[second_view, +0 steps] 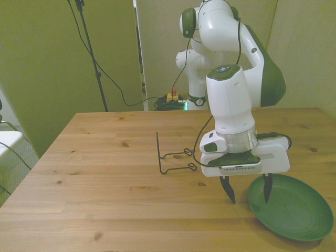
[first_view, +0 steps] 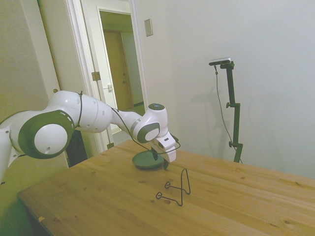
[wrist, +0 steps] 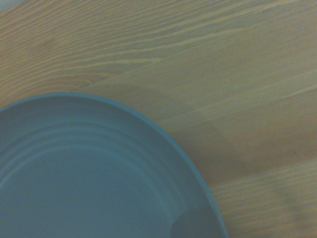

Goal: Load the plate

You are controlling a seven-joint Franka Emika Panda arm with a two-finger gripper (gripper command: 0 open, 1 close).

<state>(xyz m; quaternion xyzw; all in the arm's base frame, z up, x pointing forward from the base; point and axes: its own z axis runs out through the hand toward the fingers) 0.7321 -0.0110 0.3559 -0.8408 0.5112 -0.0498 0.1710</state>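
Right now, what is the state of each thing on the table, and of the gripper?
plate: lying flat on the table, empty, not held.
wire stand: standing on the table, empty, apart from the plate.
gripper: open, fingers pointing down over the plate's rim on the front view's left side, holding nothing.
table: carries only the plate and the wire stand.

Light: soft, even indoor, yellow-green cast | Shadows: faint, under the plate (second_view: 294,210) and wire stand (first_view: 178,189) | Glare: mild sheen on table (first_view: 236,196) | Blur: wrist view soft, wood grain smeared | Side and front views reasonably sharp
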